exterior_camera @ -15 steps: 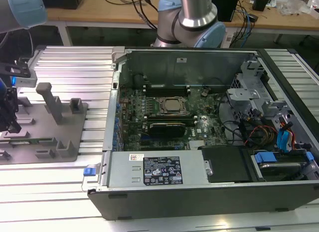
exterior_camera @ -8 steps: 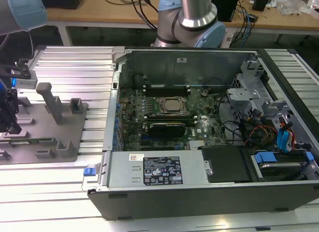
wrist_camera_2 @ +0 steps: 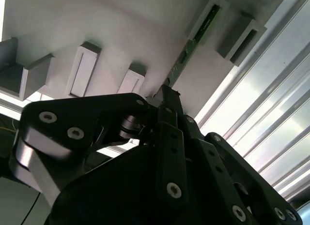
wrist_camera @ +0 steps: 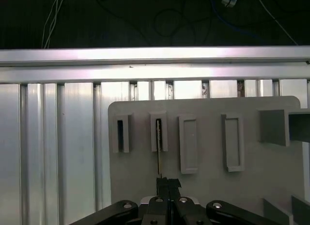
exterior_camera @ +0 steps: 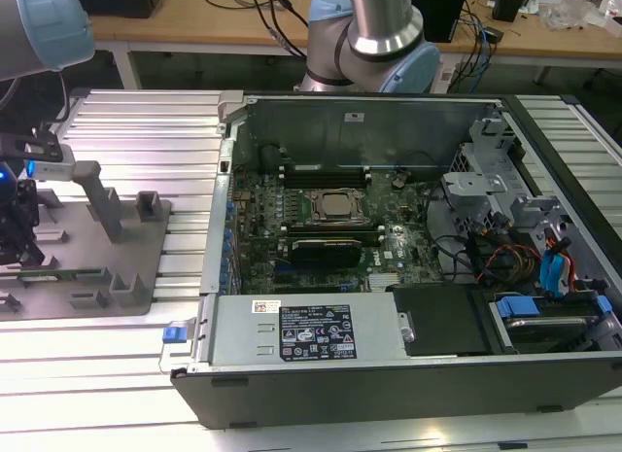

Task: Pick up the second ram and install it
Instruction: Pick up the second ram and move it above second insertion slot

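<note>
Exterior view: fingers point(exterior_camera: 19, 240) low over grey holder point(exterior_camera: 136, 248), well apart from open case point(exterior_camera: 389, 389) | second wrist view: fingers closed on second ram point(wrist_camera_2: 194, 40) at its end, stick edge-up in holder | first wrist view: end-only grip; risk judged: tilt, binding on lift.

— What's the table point(wrist_camera: 58, 152) made of?
— Bare ribbed metal, glossy under the glare.
— And the holder point(wrist_camera: 208, 196)?
— Smooth matt grey plastic. The gripper point(wrist_camera: 164, 180) is matt black with shiny screws point(wrist_camera_2: 174, 188), and the second ram point(wrist_camera_2: 194, 40) is green circuit board.
</note>
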{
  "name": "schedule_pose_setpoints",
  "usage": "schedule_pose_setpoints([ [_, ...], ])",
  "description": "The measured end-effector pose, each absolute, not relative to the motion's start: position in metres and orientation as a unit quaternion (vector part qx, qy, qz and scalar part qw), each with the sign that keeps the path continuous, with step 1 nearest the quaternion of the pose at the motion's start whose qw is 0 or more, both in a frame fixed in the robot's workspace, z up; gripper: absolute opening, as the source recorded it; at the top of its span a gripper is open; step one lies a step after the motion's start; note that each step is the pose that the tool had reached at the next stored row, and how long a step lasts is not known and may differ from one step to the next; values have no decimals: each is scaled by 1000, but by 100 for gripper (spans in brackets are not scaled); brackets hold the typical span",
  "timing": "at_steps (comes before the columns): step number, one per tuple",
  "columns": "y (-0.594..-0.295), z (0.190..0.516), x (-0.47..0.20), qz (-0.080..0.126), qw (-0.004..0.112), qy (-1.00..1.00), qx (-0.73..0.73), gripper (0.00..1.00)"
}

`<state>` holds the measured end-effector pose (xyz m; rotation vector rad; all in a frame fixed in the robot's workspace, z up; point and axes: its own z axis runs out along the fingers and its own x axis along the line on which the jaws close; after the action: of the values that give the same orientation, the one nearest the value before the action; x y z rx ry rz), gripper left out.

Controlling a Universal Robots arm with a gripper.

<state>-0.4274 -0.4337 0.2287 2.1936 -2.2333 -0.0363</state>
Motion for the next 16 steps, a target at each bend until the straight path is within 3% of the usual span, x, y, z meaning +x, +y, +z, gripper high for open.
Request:
schedule_pose_setpoints([
  [2, -434, 229, -427, -12, 6, -713, 701, 8],
  [5, -434, 229, -427, -12, 6, -713, 701, 27],
  [6, -434, 229, -427, -12, 6, -713, 701, 27],
  [7, -434, 229, -427, -12, 6, -713, 701, 34],
  [16, -435, 212, -431, -11, 6, -698, 716, 34],
])
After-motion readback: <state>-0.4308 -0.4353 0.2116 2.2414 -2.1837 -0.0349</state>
